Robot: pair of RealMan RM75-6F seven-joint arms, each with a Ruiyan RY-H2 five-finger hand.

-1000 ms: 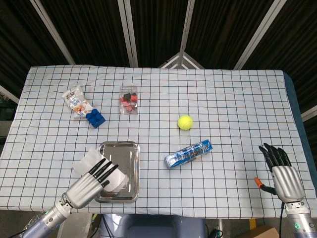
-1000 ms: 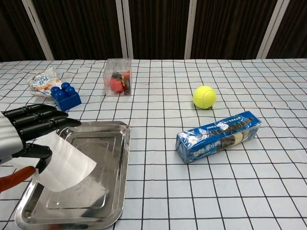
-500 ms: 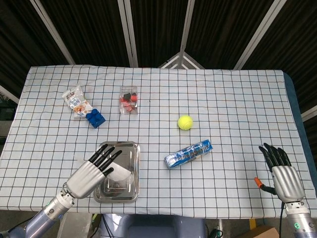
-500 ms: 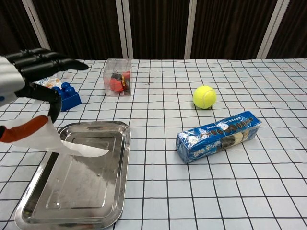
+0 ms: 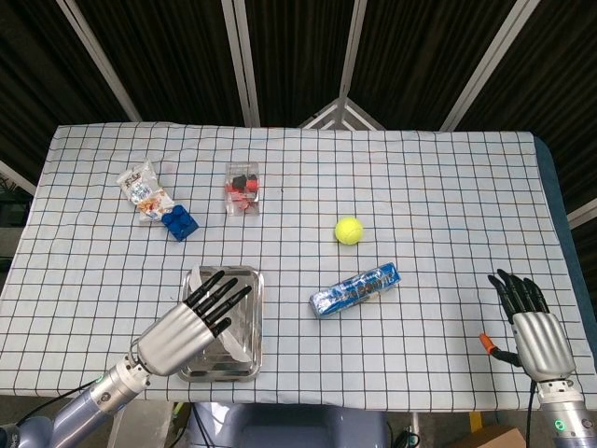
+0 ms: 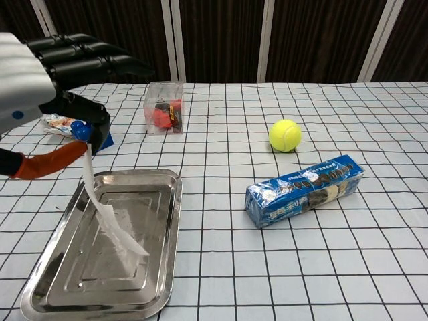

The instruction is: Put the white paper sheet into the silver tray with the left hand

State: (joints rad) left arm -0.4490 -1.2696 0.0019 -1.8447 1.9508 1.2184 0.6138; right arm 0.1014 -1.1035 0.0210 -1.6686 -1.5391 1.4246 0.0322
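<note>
A: The left hand (image 6: 47, 73) has been lifting up higher over the shiny silver metal tray (image 6: 160, 200) since a second ago, and the thin white paper sheet (image 6: 107, 217) is now hanging down instead of lying flat.

B: Where is the paper touching?

A: Its bottom end is resting inside the tray. The top is being pinched under the thumb, and the other fingers are sticking out straight, side by side.

B: How many things are sitting around?

A: One yellow tennis ball (image 6: 285, 135), one long blue cookie pack (image 6: 305, 190), one blue toy block (image 5: 179, 224), one crinkly snack bag (image 5: 142, 189), and one clear plastic box (image 6: 165, 107) with red and black bits in it.

B: And the right hand (image 5: 534, 322)?

A: It is held above the checked tablecloth (image 5: 420, 187), fingers a little apart, holding nothing.
</note>
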